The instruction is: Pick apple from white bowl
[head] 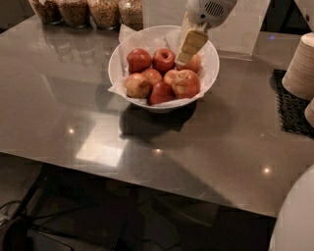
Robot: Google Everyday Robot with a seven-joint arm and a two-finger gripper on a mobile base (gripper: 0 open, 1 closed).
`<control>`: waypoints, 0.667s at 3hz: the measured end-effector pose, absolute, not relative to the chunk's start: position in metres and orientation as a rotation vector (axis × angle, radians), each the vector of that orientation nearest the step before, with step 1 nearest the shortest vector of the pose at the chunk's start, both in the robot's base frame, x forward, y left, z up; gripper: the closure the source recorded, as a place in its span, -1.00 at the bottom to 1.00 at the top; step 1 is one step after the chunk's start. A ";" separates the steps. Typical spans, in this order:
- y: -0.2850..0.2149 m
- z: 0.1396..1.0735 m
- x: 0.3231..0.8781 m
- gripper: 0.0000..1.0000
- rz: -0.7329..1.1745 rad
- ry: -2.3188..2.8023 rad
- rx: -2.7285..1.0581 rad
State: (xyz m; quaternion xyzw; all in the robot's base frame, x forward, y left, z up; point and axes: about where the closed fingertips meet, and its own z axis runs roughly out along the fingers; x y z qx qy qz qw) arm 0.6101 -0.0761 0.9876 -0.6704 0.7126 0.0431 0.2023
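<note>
Far to the left of the tool, a row of grain-filled jars [88, 11] lines the back edge of the grey table [59, 108]. Nearer, the white bowl [114, 63], lined with crumpled paper [128, 35], sits on the table and holds about eight apples. A paler yellowish apple [137, 86] lies at the front left of the bowl, well to the tool's left. The apple [186, 83], large and red with an orange blush, rests at the front right of the heap, just below and in front of the tool's tip. The tool [185, 58] hangs tilted over the bowl's back right, low among the fruit, holding nothing visible; whether it is open or closed cannot be told. To its right stand a clear stand [240, 29], a dark mat [289, 105] and stacked cups [300, 66].
</note>
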 end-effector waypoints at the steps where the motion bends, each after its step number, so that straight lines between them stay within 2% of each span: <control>1: -0.076 0.988 0.610 -0.16 0.120 1.989 -1.872; 2: -0.076 0.988 0.610 -0.30 0.120 1.989 -1.872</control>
